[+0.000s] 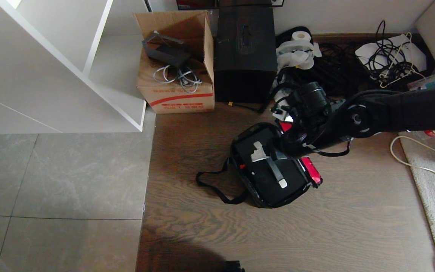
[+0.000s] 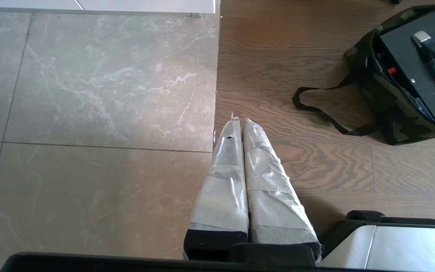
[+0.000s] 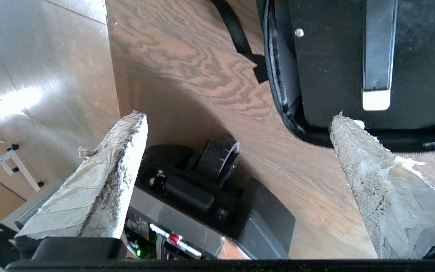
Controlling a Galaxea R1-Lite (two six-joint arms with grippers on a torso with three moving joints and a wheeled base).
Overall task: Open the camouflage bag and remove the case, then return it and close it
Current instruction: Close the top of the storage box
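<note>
The wooden floor carries nearly everything here; grey tiles adjoin it along its left edge, and a pale rug covers its right edge. A white shelf unit stands over the tiles at the far left. Against the far wall, a tall black box sits just beside an open cardboard box holding cables, and a tangle of black cables fills the far right corner.

Near the middle of the wood lies the camouflage bag, open, with one black strap looped out over the floor toward the tiles. The case sits inside the bag, its black handle with silver ends facing up and a small red latch showing at its side.

The right arm reaches in from the right edge, and the right gripper hangs over the case with its taped fingers spread wide apart and nothing between them. The left gripper hangs over the seam between tile and wood, well apart from the bag, its taped fingers pressed together on nothing.
</note>
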